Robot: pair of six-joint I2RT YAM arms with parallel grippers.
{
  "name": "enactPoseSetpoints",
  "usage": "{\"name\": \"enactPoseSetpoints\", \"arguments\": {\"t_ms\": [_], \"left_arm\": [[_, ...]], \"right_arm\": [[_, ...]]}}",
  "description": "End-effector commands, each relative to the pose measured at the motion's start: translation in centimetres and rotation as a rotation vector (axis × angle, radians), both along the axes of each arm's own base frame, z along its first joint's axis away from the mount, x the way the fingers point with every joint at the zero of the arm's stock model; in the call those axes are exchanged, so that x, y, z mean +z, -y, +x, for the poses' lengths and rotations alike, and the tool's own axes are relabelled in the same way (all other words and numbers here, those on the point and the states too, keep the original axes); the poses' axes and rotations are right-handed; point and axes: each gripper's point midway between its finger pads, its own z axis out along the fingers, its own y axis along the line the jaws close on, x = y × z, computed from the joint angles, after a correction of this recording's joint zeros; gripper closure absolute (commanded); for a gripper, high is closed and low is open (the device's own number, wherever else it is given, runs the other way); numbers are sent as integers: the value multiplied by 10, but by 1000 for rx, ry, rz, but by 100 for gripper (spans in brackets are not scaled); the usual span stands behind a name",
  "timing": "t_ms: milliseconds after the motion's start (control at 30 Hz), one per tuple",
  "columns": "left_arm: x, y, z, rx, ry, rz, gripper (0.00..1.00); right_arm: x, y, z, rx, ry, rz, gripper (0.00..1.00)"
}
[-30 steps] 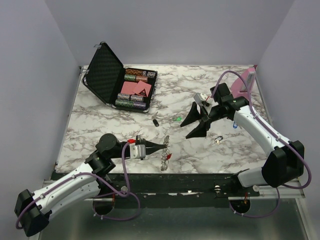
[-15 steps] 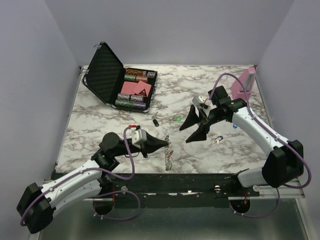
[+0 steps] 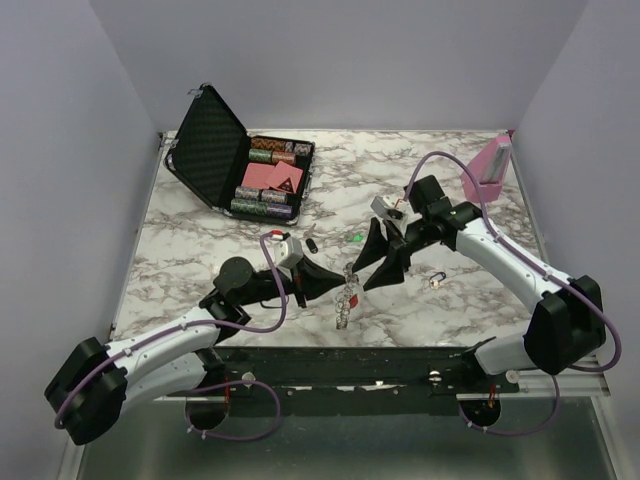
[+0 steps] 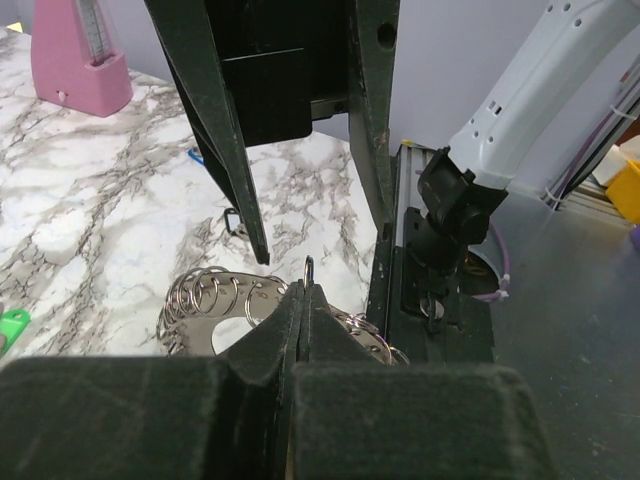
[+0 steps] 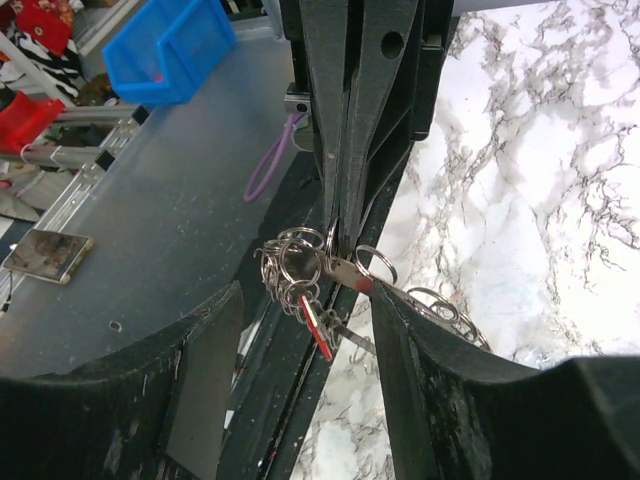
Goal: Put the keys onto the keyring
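Note:
My left gripper is shut on one ring of the keyring, a silvery chain of small rings hanging above the table's front middle. A red-headed key dangles from the keyring. My right gripper faces the left one, open, its fingers standing on either side of the pinched ring without touching it. A green key and a black key lie on the marble behind. In the left wrist view a blue key lies farther off.
An open black case of coloured pieces stands at the back left. A pink stand is at the back right. A small dark metal piece lies under the right arm. The table's front edge and black rail are just below the keyring.
The left gripper has carried the keyring up and to the right, toward the table's middle. The right gripper has moved left to meet it, its fingers now around the ring.

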Motion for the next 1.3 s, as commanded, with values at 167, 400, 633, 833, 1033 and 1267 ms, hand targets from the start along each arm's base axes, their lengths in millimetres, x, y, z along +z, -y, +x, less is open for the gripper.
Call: {"name": "enactPoseSetpoints", "arguments": {"t_ms": [167, 400, 633, 833, 1033, 1267], "left_arm": [[36, 7, 5, -10, 57, -112, 100], [38, 9, 8, -7, 61, -118, 100], [33, 9, 10, 2, 54, -110, 100], [24, 8, 11, 9, 49, -86, 100], [18, 9, 11, 13, 39, -73, 100], [17, 7, 11, 15, 38, -70, 100]], "right_arm": [[18, -3, -14, 90, -89, 97, 41], [16, -5, -16, 101, -107, 87, 47], [19, -5, -18, 113, -118, 94, 56], [23, -4, -20, 125, -129, 106, 58], [24, -4, -21, 128, -128, 110, 58], [23, -5, -20, 121, -120, 105, 58]]}}
